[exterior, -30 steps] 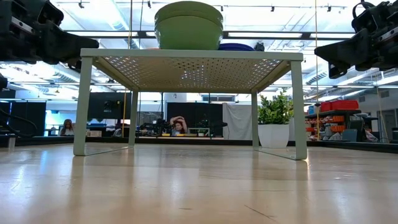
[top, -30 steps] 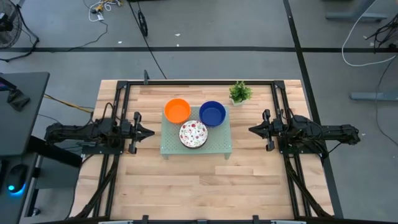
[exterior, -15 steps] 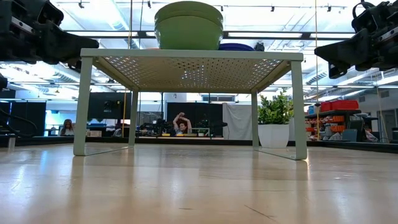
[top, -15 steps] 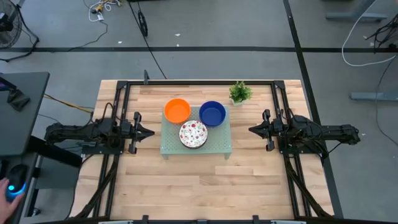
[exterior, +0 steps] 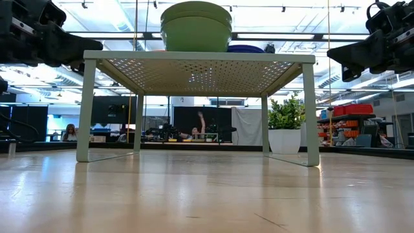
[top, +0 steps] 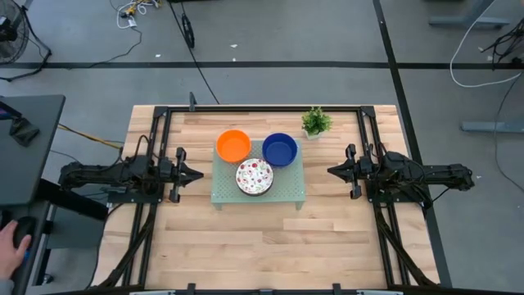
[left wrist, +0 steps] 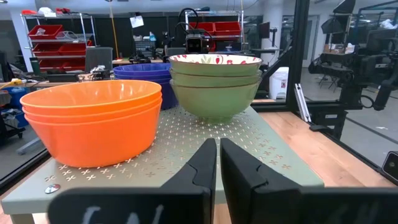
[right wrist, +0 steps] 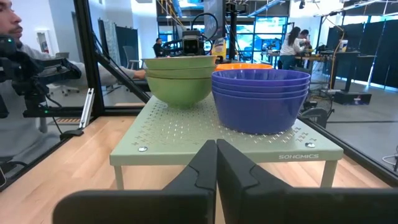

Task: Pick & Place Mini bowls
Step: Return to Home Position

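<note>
Three stacks of mini bowls stand on a pale green perforated tray (top: 282,193) that rests on its legs on the table. The orange stack (top: 233,146) (left wrist: 93,121) is at its far left. The dark blue stack (top: 280,150) (right wrist: 261,96) is at its far right. The stack with white, red-speckled insides and green outsides (top: 255,176) (left wrist: 215,84) is at the near middle. My left gripper (top: 199,173) (left wrist: 217,165) hovers shut just left of the tray, pointing at it. My right gripper (top: 330,170) (right wrist: 216,163) hovers shut a little to the tray's right, facing it.
A small green potted plant (top: 316,121) stands near the table's far edge, right of the tray. Bare wood lies near the tray's near side (top: 262,246). A person's hand (top: 8,244) shows off the table at the lower left. People show in the room beyond (right wrist: 292,40).
Neither arm nor any bowl has moved. A person's hand has come into the high view at the lower left, off the table.
</note>
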